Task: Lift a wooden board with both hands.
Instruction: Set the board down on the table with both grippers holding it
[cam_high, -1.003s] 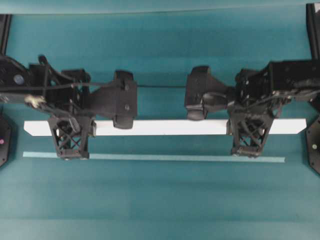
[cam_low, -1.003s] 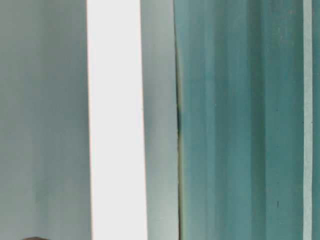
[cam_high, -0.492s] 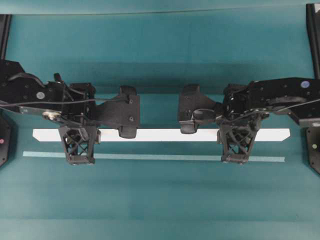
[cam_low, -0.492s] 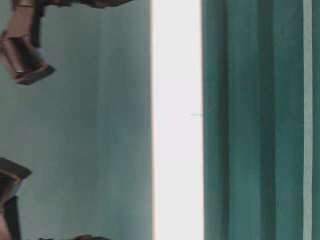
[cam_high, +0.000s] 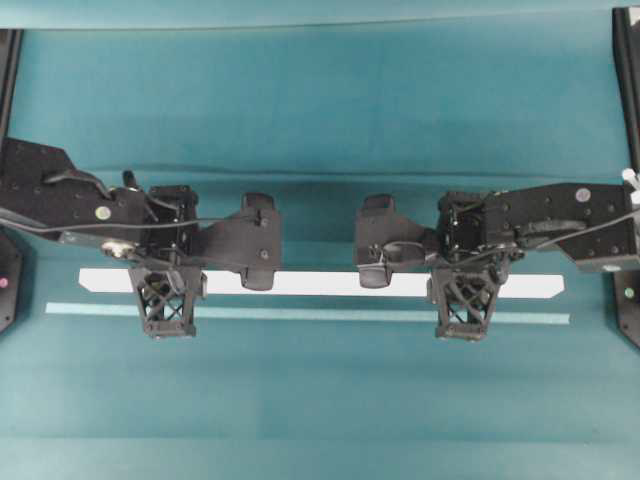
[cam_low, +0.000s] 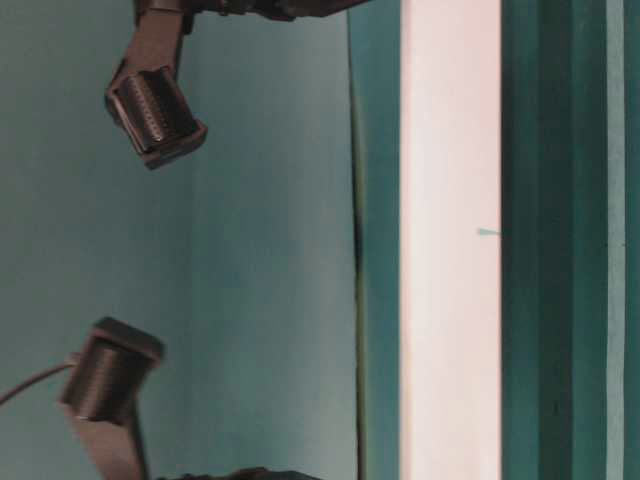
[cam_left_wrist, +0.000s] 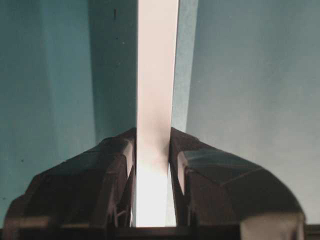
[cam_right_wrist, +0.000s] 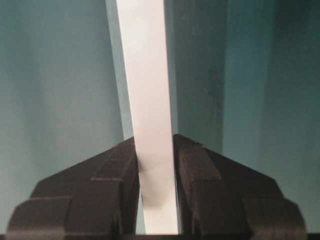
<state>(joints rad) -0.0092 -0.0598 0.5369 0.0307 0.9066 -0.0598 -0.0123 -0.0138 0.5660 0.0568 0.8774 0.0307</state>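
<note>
Spanning the teal cloth table (cam_high: 320, 120), long flat white wooden board (cam_high: 320, 283) with angled ends, smooth and matte.
Clamped near its left end by left gripper (cam_left_wrist: 152, 165), near its right by right gripper (cam_right_wrist: 155, 170), black lattice-patterned fingers (cam_high: 167, 300) pressed against both edges; parallel to thin pale teal strip (cam_high: 310, 314) just beside.

Long narrow plain white wooden board (cam_high: 320, 283); thin pale teal strip (cam_high: 310, 314); darker teal table surface (cam_high: 320, 100). Both black grippers, left (cam_high: 167, 305) and right (cam_high: 462, 308), show lattice-patterned fingers.
</note>
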